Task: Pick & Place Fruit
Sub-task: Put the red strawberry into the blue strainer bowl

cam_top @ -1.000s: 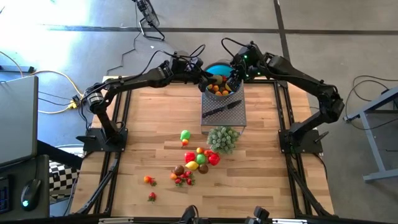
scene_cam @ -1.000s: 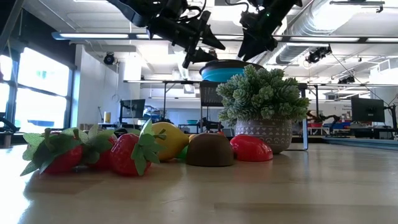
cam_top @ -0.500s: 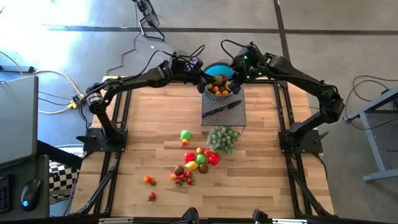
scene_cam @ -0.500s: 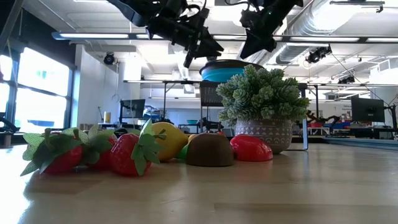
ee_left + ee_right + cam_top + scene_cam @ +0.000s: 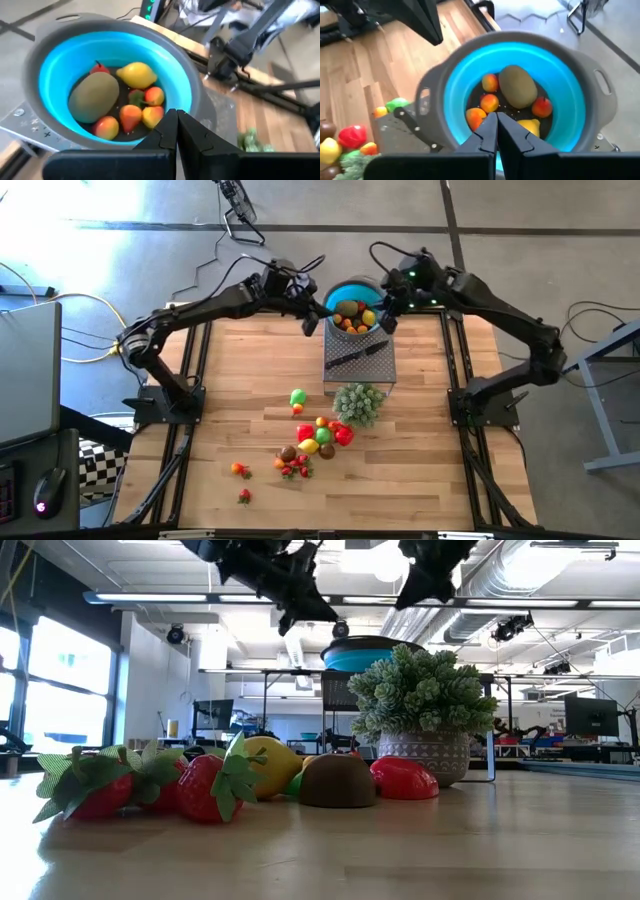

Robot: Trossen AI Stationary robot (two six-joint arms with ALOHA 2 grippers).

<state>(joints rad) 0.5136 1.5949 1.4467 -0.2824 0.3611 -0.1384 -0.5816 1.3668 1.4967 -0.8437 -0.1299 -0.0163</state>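
- Left gripper [image 5: 311, 326] hung over the bowl's left edge, fingers pinched together, nothing between them; wrist view confirmed the tips [image 5: 176, 120] met over the near rim.
- Right gripper [image 5: 385, 324] sat at the bowl's right edge, also clenched and empty; its fingertips [image 5: 496, 122] touched each other above the bowl's inside.
- Blue bowl [image 5: 335, 292] with grey rim stood at the far middle of the table [image 5: 250, 390], raised on a grey perforated stand [image 5: 385, 365].
- Fruit in the bowl [image 5: 117, 95]: one big brown-green oval piece, a yellow lemon, several small orange and red ones. Same load showed in the right wrist view [image 5: 515, 97].
- Black-handled knife [image 5: 352, 357] lay on the stand just in front of the bowl.
- Pale green bushy plant [image 5: 358, 402] in a patterned pot stood right in front of the stand.
- Rest of the fruit was on the table: main cluster [image 5: 320, 436] of red, yellow, green and brown pieces just beside the plant; a green piece [image 5: 297, 397] apart to the left of it; strawberries [image 5: 295, 468] and two more small red/orange ones [image 5: 240, 470] nearer the front edge.
- Low view: strawberries [image 5: 140, 785], lemon, brown piece and red piece lined up in front of the pot [image 5: 430, 752]; both arms were high above.
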